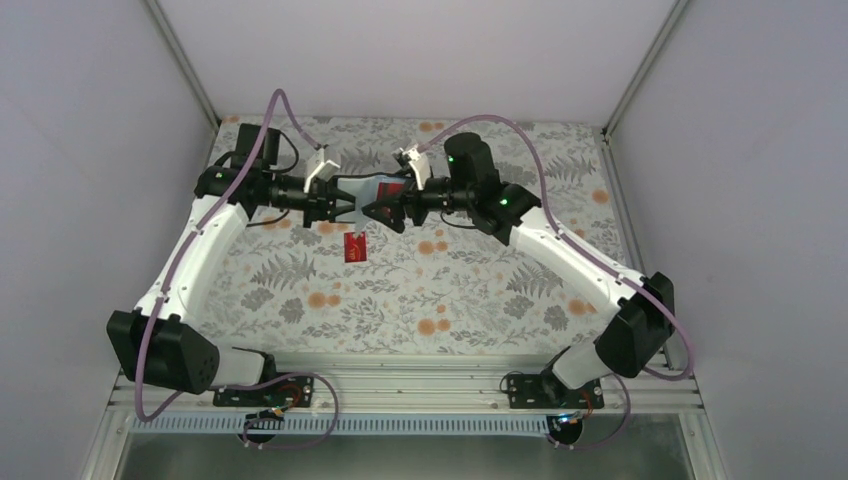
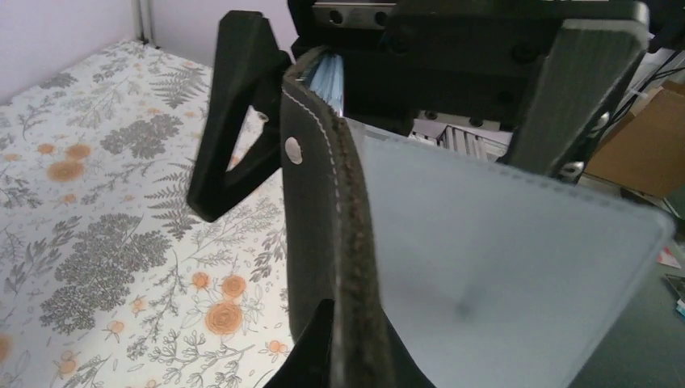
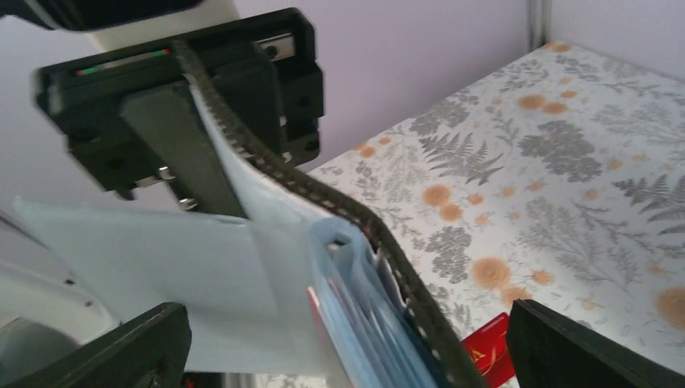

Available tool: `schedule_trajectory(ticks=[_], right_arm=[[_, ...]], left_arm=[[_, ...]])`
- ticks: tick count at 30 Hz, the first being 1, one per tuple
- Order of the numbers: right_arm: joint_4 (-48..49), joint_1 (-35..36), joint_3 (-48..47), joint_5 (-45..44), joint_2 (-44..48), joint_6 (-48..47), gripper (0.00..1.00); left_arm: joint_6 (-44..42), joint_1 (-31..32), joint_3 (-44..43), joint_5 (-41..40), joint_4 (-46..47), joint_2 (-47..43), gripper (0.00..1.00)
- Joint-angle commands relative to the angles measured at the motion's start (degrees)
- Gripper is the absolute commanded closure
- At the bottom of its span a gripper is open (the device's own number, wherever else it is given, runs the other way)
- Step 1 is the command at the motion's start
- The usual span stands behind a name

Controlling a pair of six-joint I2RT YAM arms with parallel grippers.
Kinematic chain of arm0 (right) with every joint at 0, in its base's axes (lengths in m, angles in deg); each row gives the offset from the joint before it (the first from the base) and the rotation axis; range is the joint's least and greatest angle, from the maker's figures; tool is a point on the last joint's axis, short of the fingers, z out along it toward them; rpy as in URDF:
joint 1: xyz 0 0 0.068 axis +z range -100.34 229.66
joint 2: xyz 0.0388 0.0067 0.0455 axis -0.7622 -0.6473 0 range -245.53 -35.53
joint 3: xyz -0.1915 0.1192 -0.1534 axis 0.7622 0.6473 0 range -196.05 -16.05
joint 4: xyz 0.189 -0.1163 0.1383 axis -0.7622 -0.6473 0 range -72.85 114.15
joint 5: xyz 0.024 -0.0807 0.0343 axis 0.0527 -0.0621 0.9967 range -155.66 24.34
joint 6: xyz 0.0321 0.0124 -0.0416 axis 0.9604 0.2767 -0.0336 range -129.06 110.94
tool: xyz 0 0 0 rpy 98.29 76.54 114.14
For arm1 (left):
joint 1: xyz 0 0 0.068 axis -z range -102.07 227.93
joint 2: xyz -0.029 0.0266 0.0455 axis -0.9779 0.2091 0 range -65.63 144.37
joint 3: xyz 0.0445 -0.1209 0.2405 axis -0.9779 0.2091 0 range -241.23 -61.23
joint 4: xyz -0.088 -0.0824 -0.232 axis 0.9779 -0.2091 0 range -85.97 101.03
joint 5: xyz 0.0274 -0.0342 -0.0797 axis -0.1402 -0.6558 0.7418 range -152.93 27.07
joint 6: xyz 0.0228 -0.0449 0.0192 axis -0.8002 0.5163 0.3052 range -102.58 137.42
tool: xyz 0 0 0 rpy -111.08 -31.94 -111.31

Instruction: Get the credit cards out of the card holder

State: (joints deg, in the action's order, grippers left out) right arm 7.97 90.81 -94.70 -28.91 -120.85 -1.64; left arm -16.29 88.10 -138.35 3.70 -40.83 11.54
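The card holder (image 1: pixel 362 190) hangs open above the back middle of the table, between both grippers. My left gripper (image 2: pixel 349 343) is shut on its black stitched cover (image 2: pixel 343 234), beside the light blue inner face (image 2: pixel 501 267). My right gripper (image 3: pixel 347 352) is open, with one finger (image 3: pixel 109 356) on each side of the holder's blue pockets (image 3: pixel 380 323), apart from them. A red card edge (image 3: pixel 317 311) shows inside a pocket. One of the red credit cards (image 1: pixel 355 247) lies flat on the cloth below the holder and shows again as the red card (image 3: pixel 489 352) in the right wrist view.
A floral cloth (image 1: pixel 450 290) covers the table. Pale walls with metal corner posts (image 1: pixel 185 60) close it in on three sides. A metal rail (image 1: pixel 400 385) with both arm bases runs along the near edge. A cardboard box (image 2: pixel 638 137) sits beyond the table.
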Motion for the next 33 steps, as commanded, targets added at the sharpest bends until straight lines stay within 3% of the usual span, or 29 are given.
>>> schedule_trajectory(ticks=[1,7,11,15,20,27,28,30,31,33], right_arm=[[4.6,2.3,-2.2,-8.9,-1.8,3.9,0.01],[3.8,3.0,-2.6,-12.5,-2.3,5.4,0.01],[4.6,2.9,-0.5,-8.5,-1.4,4.6,0.01],[5.1,2.9,-1.2,-0.7,-2.4,4.3,0.08],[7.1,2.9,-1.4,6.4,-2.1,3.7,0.39],[5.2,2.9,-1.9,6.7,-1.4,3.6,0.8],[4.9,2.9,-2.1,6.0,-1.6,4.3,0.85],[3.5,2.8,-2.8,3.1,-2.0,5.0,0.96],[2.6,2.8,-3.3,1.3,-2.2,5.2,0.96],[1.2,2.5,-3.7,-1.9,-2.1,5.8,0.96]], left_arm=[[2.0,0.1,-1.1,4.6,2.1,-0.4,0.98],[2.8,-2.1,-1.4,9.1,2.3,-0.2,0.98],[0.4,-5.0,-2.4,12.1,0.3,0.3,0.97],[-2.0,-5.0,-1.8,13.1,-1.4,0.4,0.98],[-3.3,-5.0,-2.1,12.7,-2.4,-0.2,0.98],[0.3,-5.1,-1.9,7.6,0.8,-0.4,0.97],[1.0,-5.1,-1.9,6.8,1.3,-0.4,0.9],[-0.1,-5.2,-2.5,6.2,0.3,-0.4,0.56],[-1.3,-5.2,-3.2,6.2,-1.0,-0.4,0.39],[-4.3,-5.8,-4.5,6.1,-4.0,-0.5,0.16]])
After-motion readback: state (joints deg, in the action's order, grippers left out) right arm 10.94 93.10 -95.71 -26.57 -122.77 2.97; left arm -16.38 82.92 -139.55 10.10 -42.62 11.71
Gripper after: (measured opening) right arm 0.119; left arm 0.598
